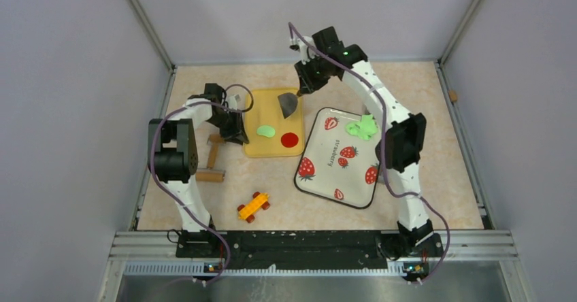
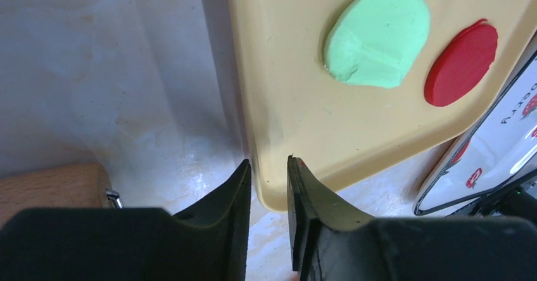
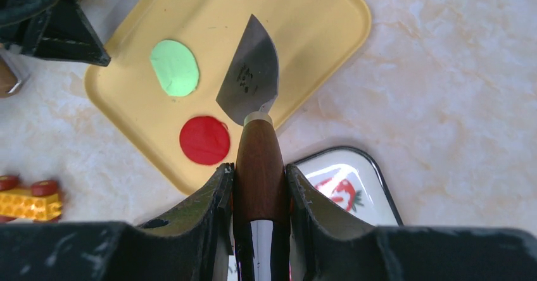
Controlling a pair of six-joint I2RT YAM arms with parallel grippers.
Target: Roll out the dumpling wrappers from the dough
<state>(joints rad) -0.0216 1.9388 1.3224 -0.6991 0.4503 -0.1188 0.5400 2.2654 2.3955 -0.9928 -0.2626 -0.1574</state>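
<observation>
One flat green oval dumpling wrapper [image 1: 265,130] [image 2: 377,37] [image 3: 175,67] lies on the yellow tray [image 1: 272,98] [image 2: 304,104] beside a red disc [image 1: 290,139]. The ragged green dough [image 1: 363,126] rests at the far edge of the strawberry tray [image 1: 326,169]. My left gripper [image 1: 237,133] [image 2: 269,164] is at the yellow tray's left corner, jaws a little apart, straddling the rim. My right gripper [image 1: 304,88] [image 3: 259,167] hangs above the yellow tray's far side. It is shut on the wooden handle of a spatula [image 3: 251,72], blade pointing over the tray.
A wooden rolling pin [image 1: 214,151] [image 2: 50,186] lies on the table just left of the yellow tray, beside my left gripper. A yellow toy car [image 1: 253,206] [image 3: 25,199] sits near the front. Enclosure walls stand on three sides.
</observation>
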